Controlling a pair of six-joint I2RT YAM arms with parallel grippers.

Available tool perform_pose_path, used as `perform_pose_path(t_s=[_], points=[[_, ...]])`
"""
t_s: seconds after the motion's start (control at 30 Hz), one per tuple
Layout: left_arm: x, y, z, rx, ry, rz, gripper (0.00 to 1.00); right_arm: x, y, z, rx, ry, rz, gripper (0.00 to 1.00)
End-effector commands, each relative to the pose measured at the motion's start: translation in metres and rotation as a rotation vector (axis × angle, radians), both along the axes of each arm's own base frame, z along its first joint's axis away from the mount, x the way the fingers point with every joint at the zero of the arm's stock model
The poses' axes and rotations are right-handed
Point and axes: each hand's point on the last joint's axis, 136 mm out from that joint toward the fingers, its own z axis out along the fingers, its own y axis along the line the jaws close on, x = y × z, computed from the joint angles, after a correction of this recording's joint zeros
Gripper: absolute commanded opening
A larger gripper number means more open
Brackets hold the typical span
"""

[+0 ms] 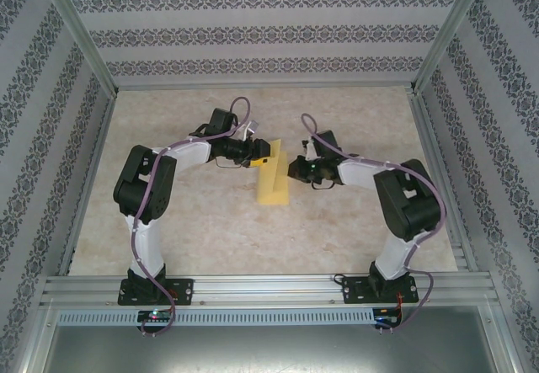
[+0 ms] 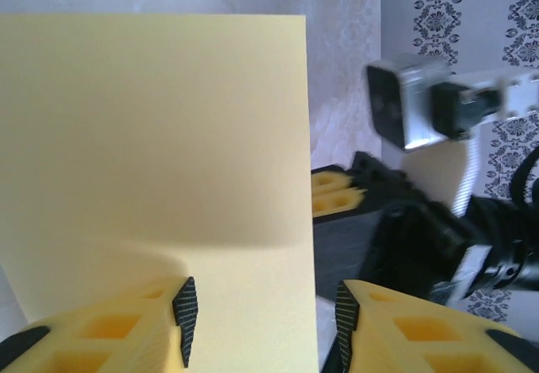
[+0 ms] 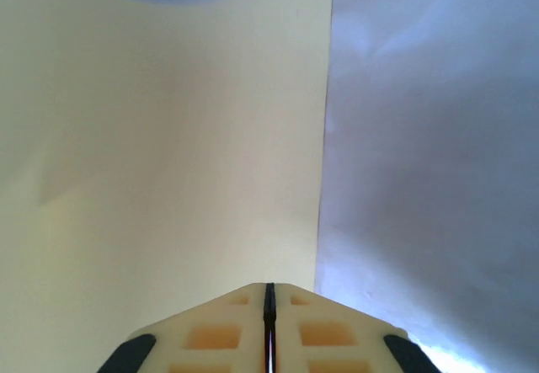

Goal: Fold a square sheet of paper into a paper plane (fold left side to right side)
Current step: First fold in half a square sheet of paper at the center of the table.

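The pale marbled bench point(image 1: 194, 230) has the white left arm point(image 1: 145, 221) and right arm point(image 1: 396, 247) reaching in from its near edge. Between them, near the bench's middle and a little toward its far edge, lies the square sheet of thin yellow-orange paper point(image 1: 274, 186), which reads from above as a narrow strip. The left tool point(image 2: 264, 310) stands partly wide, its black pads point(image 2: 184, 310) apart with the sheet's right edge running between them, pinching nothing. The right tool point(image 3: 269, 293) has its fingers pressed together at the sheet's edge; whether it pins the paper cannot be told. The sheet looks light, limp and smooth, likely to slide and buckle, so an edge or corner is the best hold.
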Motion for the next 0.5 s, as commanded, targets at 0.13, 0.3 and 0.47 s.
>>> perform_pose_path(t_s=[0.13, 0.3, 0.47], points=[[0.007, -0.006, -0.001, -0.003, -0.025, 0.001, 0.4, 0.002, 0.013, 0.058, 0.288, -0.066, 0.012, 0.35], [0.007, -0.006, -0.004, 0.011, -0.02, 0.003, 0.35, 0.003, 0.031, 0.062, 0.362, -0.048, 0.026, 0.47], [0.007, -0.005, -0.005, 0.016, -0.019, 0.001, 0.34, 0.004, 0.048, 0.055, 0.369, -0.019, 0.054, 0.49]])
